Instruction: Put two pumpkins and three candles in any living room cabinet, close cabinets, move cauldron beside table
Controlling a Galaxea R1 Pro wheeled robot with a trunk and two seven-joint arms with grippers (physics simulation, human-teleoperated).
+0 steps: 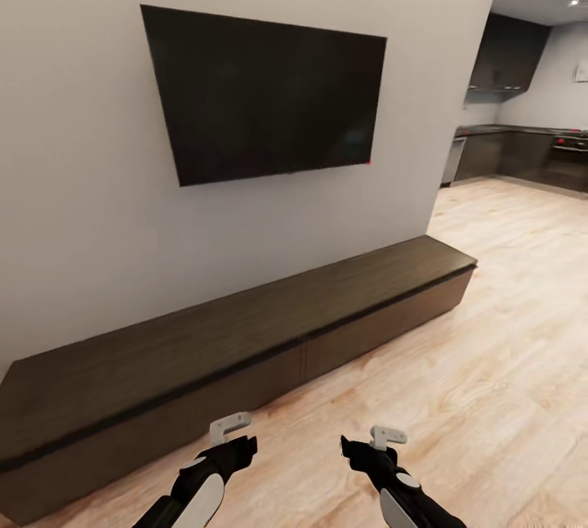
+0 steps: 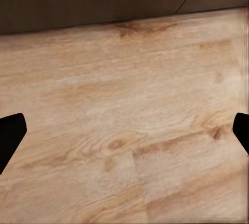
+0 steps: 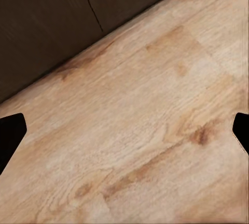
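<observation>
Facing the cabinet point(image 1: 245, 340), you are looking at its long dark top running along the white wall point(image 1: 73, 185) beneath the black TV point(image 1: 265, 95), with every drawer front sitting flush and shut. Your left gripper point(image 1: 237, 440) and right gripper point(image 1: 359, 448) are hanging low over the pale wood floor point(image 1: 490, 364), just in front of the cabinet, both spread wide and carrying nothing. Each wrist camera is showing black fingertips point(image 2: 10, 133) far apart above floorboards, with the cabinet's dark front point(image 3: 46, 21) close ahead. Kitchen cupboards point(image 1: 523, 156) are standing well off to the right.
</observation>
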